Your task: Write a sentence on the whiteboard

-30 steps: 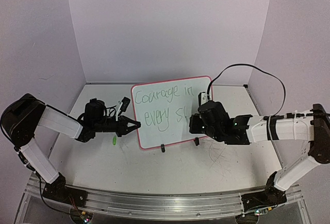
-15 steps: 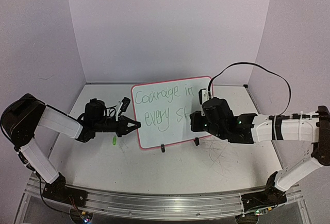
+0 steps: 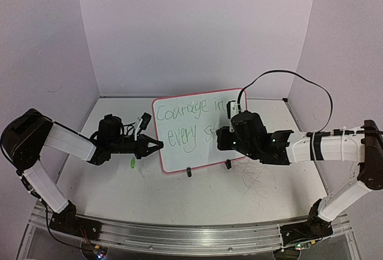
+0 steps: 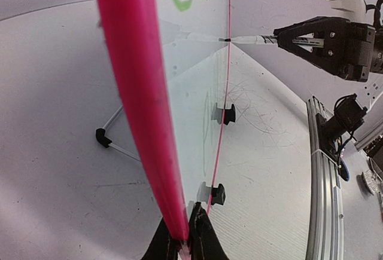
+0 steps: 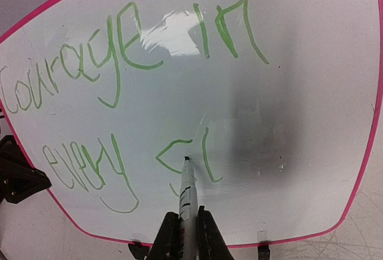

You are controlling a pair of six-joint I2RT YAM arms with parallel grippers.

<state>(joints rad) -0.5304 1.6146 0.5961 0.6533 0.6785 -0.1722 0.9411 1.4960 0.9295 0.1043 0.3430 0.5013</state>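
The whiteboard (image 3: 179, 149) stands upright mid-table on two black clip feet, pink rim around it. The sentence (image 3: 185, 112) reads "Courage in" above "every", followed by an "s" and one stroke; it shows larger in the right wrist view (image 5: 119, 63). My left gripper (image 3: 157, 145) is shut on the board's left edge, its pink rim (image 4: 140, 110) pinched between the jaws. My right gripper (image 3: 218, 138) is shut on a white marker (image 5: 187, 197), whose tip touches the board (image 5: 311, 80) between the "s" and the stroke. In the left wrist view the marker (image 4: 251, 39) meets the board face.
A small green marker cap (image 3: 132, 163) lies on the table left of the board. Grey scribble marks (image 3: 254, 179) cover the tabletop right of the board. A black cable (image 3: 287, 80) arcs over the right arm. Walls close in on three sides.
The right gripper has shifted slightly left and up with the marker, not covering the stroke after the "s". The left arm and board have not moved.
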